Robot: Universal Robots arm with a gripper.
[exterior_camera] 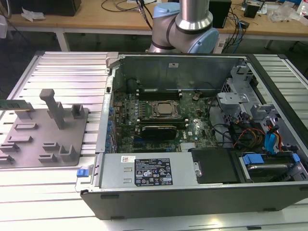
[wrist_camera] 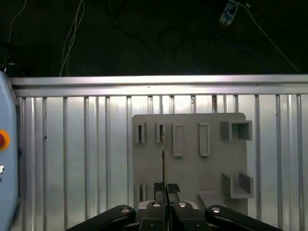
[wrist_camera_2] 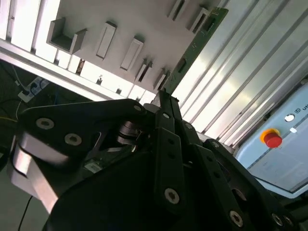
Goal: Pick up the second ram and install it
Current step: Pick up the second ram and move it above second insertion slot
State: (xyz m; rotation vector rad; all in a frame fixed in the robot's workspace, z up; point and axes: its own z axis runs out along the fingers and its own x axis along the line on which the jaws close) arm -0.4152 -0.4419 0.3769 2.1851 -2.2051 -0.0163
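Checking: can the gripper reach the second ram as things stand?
Yes, already: the second ram is held in the closed gripper, lifted clear of the grey fixture plate.

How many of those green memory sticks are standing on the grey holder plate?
0. The green memory stick is held in the gripper, clear of the grey holder plate, at the exterior view's far left. None seems hidden.

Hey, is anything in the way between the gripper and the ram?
Nothing visible is. In both wrist views the gripper sits closed on the end of the ram, with no gap left between them.
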